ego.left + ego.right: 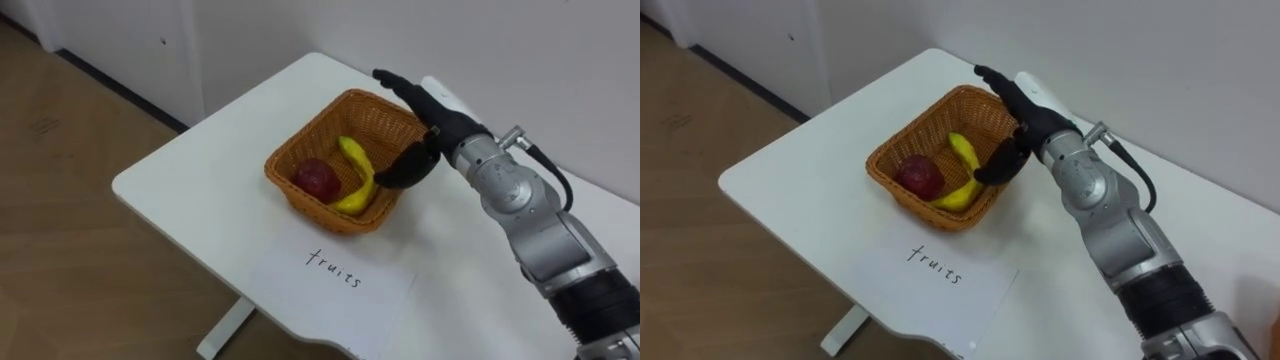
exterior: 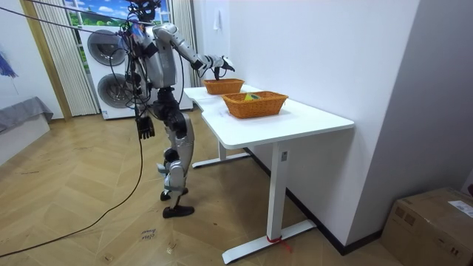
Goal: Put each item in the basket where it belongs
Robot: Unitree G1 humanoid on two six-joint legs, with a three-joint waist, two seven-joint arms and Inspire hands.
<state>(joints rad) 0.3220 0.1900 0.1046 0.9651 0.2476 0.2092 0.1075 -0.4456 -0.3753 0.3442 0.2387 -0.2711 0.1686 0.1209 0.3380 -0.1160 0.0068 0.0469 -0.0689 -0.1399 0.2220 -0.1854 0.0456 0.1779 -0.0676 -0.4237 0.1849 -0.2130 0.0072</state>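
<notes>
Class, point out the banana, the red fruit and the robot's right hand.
banana [image 1: 358,166], left eye view, middle of its curve.
red fruit [image 1: 318,180], left eye view, its rounded top.
right hand [image 1: 428,112], left eye view, its back.

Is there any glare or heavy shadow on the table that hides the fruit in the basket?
Left eye view: even light, no glare on the white table; the basket is a little shaded inside, yet the apple and banana show plainly. Room view: the floor under the table looks slightly dimmer, with no hard shadow.
</notes>
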